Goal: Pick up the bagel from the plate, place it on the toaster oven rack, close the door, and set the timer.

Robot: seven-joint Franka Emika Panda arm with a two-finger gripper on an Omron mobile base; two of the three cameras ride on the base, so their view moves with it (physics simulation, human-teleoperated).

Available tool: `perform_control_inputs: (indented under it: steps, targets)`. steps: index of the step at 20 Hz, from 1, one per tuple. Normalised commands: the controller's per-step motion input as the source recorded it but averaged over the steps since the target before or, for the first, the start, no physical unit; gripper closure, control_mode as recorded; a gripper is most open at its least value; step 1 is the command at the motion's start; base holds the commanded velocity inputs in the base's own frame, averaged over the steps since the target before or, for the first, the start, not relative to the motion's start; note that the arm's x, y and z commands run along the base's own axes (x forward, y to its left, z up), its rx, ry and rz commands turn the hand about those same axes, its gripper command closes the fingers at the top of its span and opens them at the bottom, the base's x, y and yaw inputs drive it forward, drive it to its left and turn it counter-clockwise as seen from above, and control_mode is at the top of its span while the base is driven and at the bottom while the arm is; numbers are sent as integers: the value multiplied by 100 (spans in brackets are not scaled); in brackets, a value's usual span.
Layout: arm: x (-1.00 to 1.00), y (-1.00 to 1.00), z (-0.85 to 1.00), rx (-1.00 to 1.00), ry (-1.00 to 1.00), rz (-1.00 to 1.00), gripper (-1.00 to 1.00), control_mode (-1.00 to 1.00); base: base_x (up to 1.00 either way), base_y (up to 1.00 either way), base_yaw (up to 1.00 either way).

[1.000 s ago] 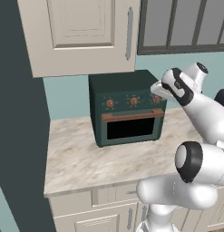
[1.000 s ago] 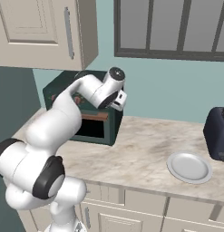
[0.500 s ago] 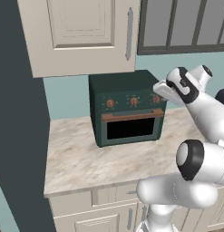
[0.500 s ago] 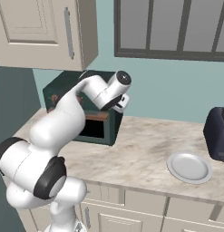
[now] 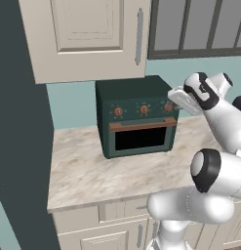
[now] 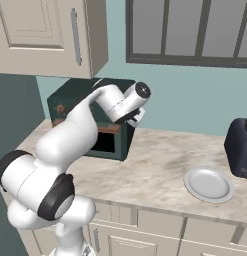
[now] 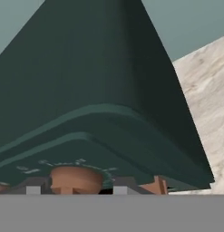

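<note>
The dark green toaster oven (image 5: 134, 114) stands on the counter with its door (image 5: 140, 140) up and closed, copper handle across the top. My gripper (image 5: 171, 103) is at the rightmost copper knob (image 7: 73, 178) on the control panel. In the hand view that knob sits between my two grey fingertips (image 7: 124, 186), which stand open around it. The white plate (image 6: 210, 184) lies bare on the counter to the right. The bagel and the toaster oven rack are hidden.
A black toaster (image 6: 241, 148) stands at the right end of the counter (image 6: 155, 170). Cream wall cabinets (image 5: 92, 36) hang above the oven, with a window (image 6: 195, 30) to the right. Two more copper knobs (image 5: 118, 112) sit left of the one between my fingertips.
My wrist has rolled a little at the knob while the hand stayed at the oven's upper right corner. The door and the plate have not moved.
</note>
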Motion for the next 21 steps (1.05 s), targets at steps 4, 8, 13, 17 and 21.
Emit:
perform_control_inputs:
  steps: [4,8,13,17,21]
  targets:
    - [-36,-99,-100,2,0,1,100,-100,0,0,0]
    - [-38,-93,-100,1,1,0,100,-100,0,0,0]
    - [-48,-80,-100,0,2,1,100,-100,0,0,0]
    - [-46,-59,-100,0,1,1,100,-100,0,0,0]
    - [-35,-32,-53,0,0,0,100,-100,0,0,0]
